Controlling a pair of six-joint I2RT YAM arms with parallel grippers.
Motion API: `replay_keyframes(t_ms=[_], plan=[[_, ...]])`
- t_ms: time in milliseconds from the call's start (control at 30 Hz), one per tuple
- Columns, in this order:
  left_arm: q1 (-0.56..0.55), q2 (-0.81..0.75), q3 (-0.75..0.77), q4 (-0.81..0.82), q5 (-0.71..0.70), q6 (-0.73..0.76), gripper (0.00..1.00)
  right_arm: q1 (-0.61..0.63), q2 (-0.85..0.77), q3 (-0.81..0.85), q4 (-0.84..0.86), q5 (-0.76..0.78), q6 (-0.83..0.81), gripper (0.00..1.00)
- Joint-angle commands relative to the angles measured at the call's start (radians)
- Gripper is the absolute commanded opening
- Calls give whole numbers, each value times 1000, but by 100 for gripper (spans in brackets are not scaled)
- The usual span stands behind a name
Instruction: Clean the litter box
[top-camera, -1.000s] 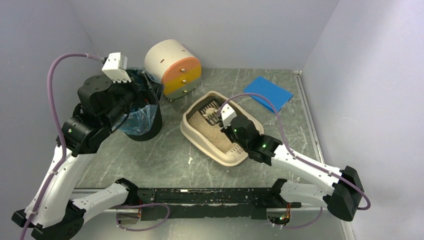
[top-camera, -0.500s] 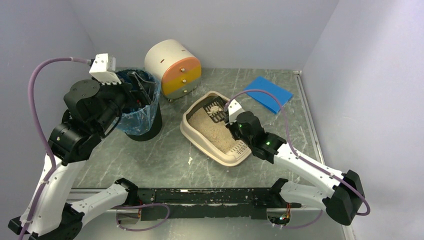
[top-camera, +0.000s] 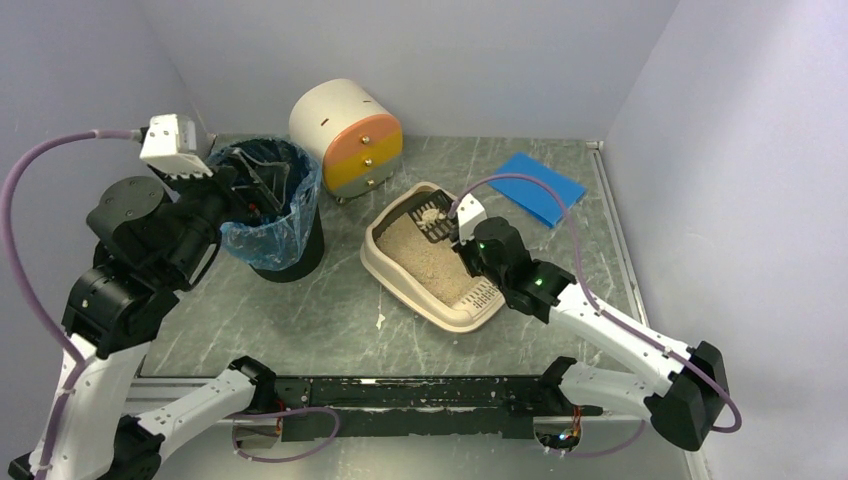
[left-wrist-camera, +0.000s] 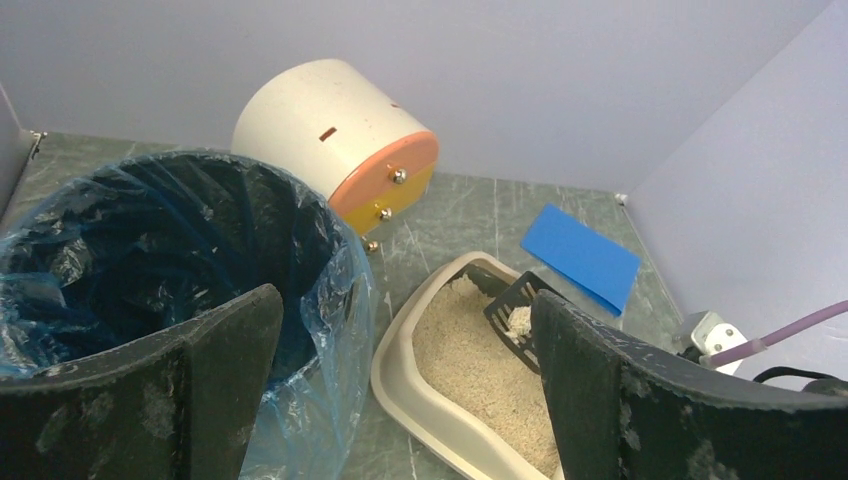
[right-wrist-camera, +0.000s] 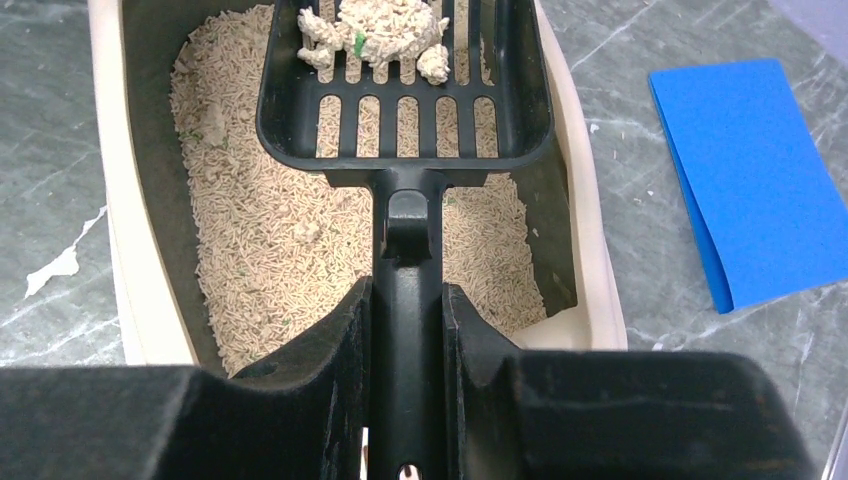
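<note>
**A:** Where is the litter box (top-camera: 430, 312)?

**B:** Mid-table (top-camera: 330, 300), set at a slant. It is right of the black bin (top-camera: 295, 258) with the blue liner and near the white drawer unit (top-camera: 340, 130). A blue pad (top-camera: 537, 187) lies well apart at the far right.

**A:** And the right gripper (right-wrist-camera: 407, 295)?

**B:** It is clamped narrowly on the handle of a black slotted scoop (right-wrist-camera: 392, 172), one finger pressed to each side. The scoop's head is over the far end of the tray, above the tan litter.

**A:** Anything in the scoop?

**B:** A pale clump (right-wrist-camera: 375, 30) with a fleck of green sits in the middle of the scoop's head. Litter shows through the slots beneath it.

**A:** And the left gripper (left-wrist-camera: 405, 295)?

**B:** Its jaws are spread wide with nothing between them. It hangs at the near-left side of the bin, well above the rim. Its camera looks across the liner toward the tray.

**A:** Is there anything in the bin?

**B:** I can't tell; the inside is dark.
</note>
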Motion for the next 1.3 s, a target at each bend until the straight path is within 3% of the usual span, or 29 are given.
replay_keyframes(t_ms=[0,67,167,500,1033,1267], plan=[[-1,-15,30,-8,-29,22,99,-5,14,14,-7,25,15,0],[-1,-16,31,-10,-30,25,99,1,-4,-1,35,-15,-25,0],[-1,-19,26,-3,-24,27,99,15,50,66,-35,43,-15,0],[-1,-36,8,5,-26,24,99,12,41,136,-42,-67,-12,0],[-1,-54,81,-26,-53,30,99,12,165,452,-208,-138,-11,0],[-1,-63,93,-36,-68,39,99,12,158,473,-205,-163,18,0]])
